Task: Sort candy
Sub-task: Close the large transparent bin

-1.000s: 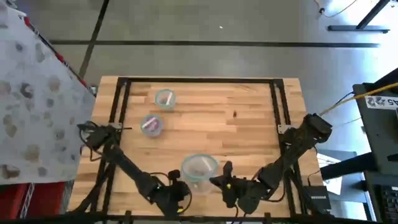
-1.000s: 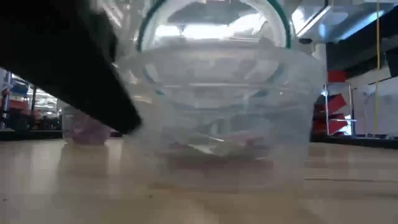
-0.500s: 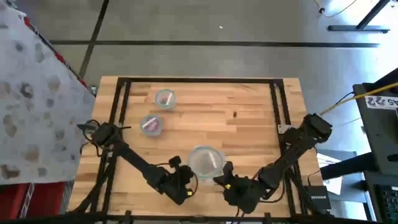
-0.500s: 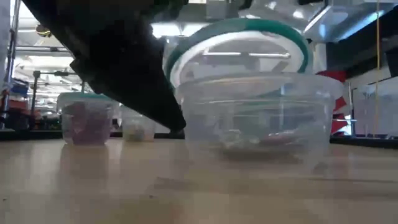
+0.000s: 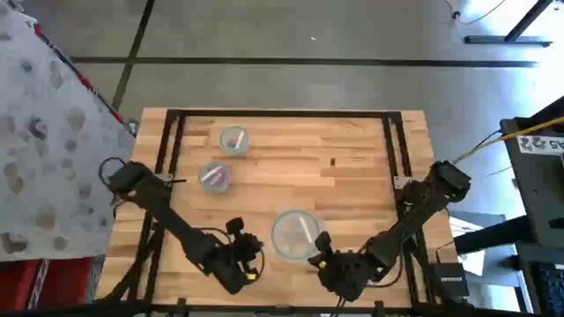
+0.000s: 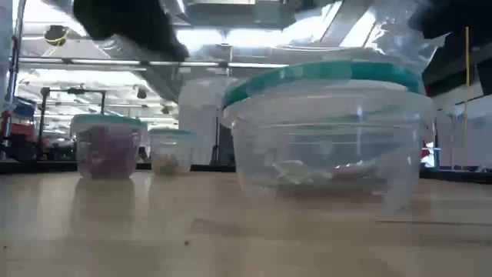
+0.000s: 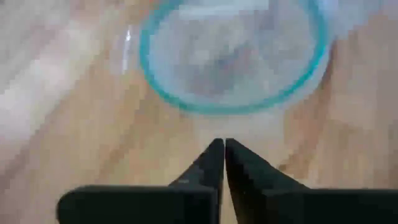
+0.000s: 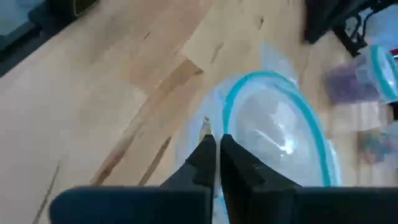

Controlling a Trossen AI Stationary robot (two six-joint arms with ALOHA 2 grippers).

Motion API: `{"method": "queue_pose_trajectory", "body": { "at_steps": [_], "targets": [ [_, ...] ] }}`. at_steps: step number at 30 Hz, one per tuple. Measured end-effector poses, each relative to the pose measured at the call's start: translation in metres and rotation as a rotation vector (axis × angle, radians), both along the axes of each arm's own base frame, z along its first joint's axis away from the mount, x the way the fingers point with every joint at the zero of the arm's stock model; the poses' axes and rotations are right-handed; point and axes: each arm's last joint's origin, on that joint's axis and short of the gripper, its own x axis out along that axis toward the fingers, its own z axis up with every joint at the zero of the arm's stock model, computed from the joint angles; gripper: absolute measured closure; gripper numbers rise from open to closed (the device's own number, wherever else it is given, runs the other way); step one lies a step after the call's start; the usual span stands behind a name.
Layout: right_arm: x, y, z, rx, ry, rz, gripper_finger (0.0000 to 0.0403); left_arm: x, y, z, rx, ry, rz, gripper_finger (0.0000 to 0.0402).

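three clear bowls with teal rims sit on the wooden table [image 5: 352, 167]: a large bowl [image 5: 295, 234] at lower centre of the high view, and two small ones at upper left, one small bowl [image 5: 214, 176] holding purple candy [image 6: 104, 150], the other small bowl [image 5: 233, 139] farther up with pale pieces. a few thin sweets [image 6: 323, 171] lie in the large bowl's bottom.

two arms reach in from the table's sides, bent low toward the bottom edge of the high view. the left gripper [image 5: 244, 264] sits just left of the large bowl, fingers pressed together, holding nothing. the right gripper [image 5: 319, 255] sits at the bowl's lower right rim, fingers also pressed together on thin clear plastic.

since a second ago the large bowl has slid to the right and the left gripper has drawn back from it.
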Motion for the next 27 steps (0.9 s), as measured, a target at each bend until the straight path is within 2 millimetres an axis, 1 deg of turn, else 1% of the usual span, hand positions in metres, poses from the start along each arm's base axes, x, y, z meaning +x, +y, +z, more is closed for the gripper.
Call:
{"method": "queue_pose_trajectory", "body": {
  "at_steps": [4,7,11,14,17,19,23,27],
  "targets": [
    [-0.001,0.000,-0.001,0.041,0.032,0.000,0.0403,0.016,0.008,0.009,0.049,-0.036,-0.066,0.0402],
    [-0.003,0.000,-0.002,0.060,0.061,-0.014,0.0403,0.034,0.019,0.010,0.034,-0.036,-0.136,0.0402],
    [-0.004,-0.001,-0.003,0.062,0.080,-0.016,0.0403,0.057,0.037,0.004,0.016,-0.025,-0.223,0.0402],
    [-0.003,-0.001,-0.003,0.066,0.081,-0.013,0.0403,0.068,0.049,-0.001,-0.011,-0.009,-0.267,0.0402],
    [-0.003,-0.001,-0.003,0.062,0.076,-0.006,0.0402,0.074,0.057,-0.006,-0.031,0.015,-0.281,0.0402],
    [-0.001,0.000,-0.002,0.062,0.052,-0.006,0.0402,0.074,0.058,-0.006,-0.027,0.013,-0.286,0.0402],
    [0.002,0.001,0.006,0.066,-0.048,-0.049,0.0402,0.071,0.058,0.006,-0.009,-0.015,-0.300,0.0402],
    [0.002,0.000,0.012,0.091,-0.075,-0.059,0.0402,0.066,0.059,0.021,-0.020,-0.060,-0.301,0.0402]
  ]
}}
